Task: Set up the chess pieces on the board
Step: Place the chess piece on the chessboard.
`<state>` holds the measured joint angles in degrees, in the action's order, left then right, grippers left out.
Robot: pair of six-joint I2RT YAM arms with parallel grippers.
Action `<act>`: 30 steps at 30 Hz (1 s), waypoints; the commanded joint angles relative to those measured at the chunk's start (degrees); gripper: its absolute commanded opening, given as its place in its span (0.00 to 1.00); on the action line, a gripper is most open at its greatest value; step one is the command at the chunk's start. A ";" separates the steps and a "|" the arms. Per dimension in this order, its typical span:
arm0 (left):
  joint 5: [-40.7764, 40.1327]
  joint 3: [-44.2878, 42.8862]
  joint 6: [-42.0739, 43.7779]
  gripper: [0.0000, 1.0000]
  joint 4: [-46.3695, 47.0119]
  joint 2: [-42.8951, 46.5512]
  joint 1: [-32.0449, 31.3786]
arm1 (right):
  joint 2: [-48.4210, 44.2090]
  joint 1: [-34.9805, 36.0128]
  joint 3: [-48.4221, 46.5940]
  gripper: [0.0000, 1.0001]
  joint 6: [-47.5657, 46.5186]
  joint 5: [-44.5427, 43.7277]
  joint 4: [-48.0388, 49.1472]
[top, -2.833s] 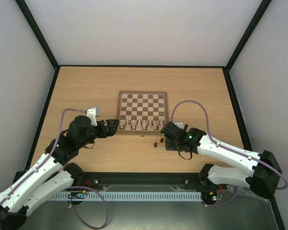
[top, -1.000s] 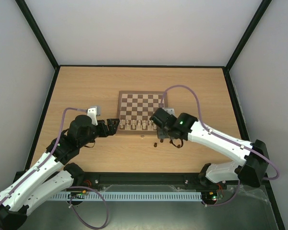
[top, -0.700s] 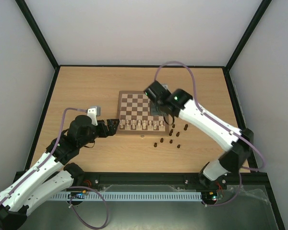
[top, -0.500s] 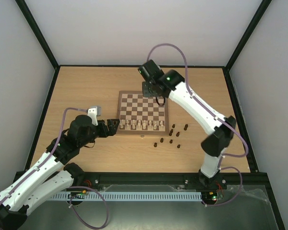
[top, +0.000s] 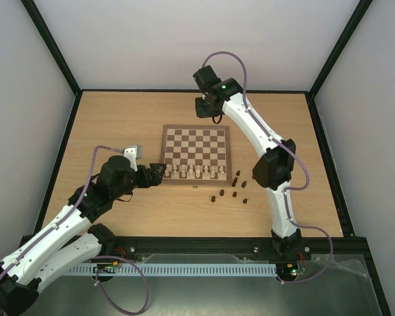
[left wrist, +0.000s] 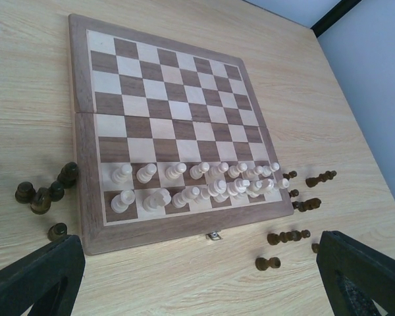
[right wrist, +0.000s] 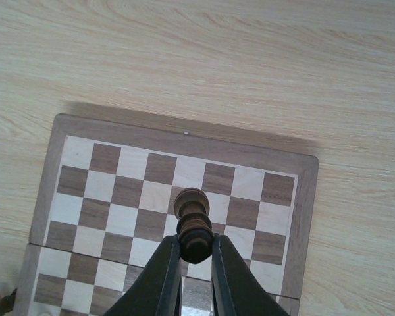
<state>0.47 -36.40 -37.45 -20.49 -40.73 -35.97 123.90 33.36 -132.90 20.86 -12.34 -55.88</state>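
top external view: the right gripper (top: 207, 106) now hangs just past the 12 o'clock edge of the board (top: 195, 146). under three seconds ago it was down low off the 5 o'clock corner, among the loose dark pieces (top: 236, 188). my right wrist camera shows what it brought along. the fingers are pinched narrow on a single dark piece (right wrist: 193, 220), upright and gripped by its head, with its base hanging clear below the fingertips. the piece is in the air with the far rows of checks behind it, though from these angles i cannot say which square it hangs over, or whether it is past the border. with the arm stretched away, the dark stragglers at 4 to 5 o'clock lie in plain sight on the tabletop (top: 118, 118); they all stand upright. the left wrist view shows a few more just off the board at about 8 o'clock. the pale pieces (top: 194, 172) stand in two rows along the 6 o'clock side, while the two rows at 12 o'clock are bare. the left gripper (left wrist: 199, 263) has hardly stirred from the 7 o'clock corner; its fingers are spread wide with nothing between them. my reading is that the pale side is as good as set and the dark side is only starting. this looks like the first dark piece to reach the far end, so many trips remain, and the next move calls for a careful lowering onto a far-row square.
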 commanded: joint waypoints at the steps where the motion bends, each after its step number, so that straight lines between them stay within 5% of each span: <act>1: 0.57 0.04 0.83 1.00 1.33 -1.10 0.30 | 3.03 0.03 -3.33 0.09 -2.98 3.26 -1.03; 30: 0.23 -0.79 1.99 0.99 3.06 -6.46 1.28 | 15.42 -0.93 -3.52 0.08 -4.60 3.96 1.30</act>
<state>0.45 -36.42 -36.36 -19.31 -46.46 -35.16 137.23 32.84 -134.63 17.19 -9.04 -53.63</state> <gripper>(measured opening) 0.994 0.104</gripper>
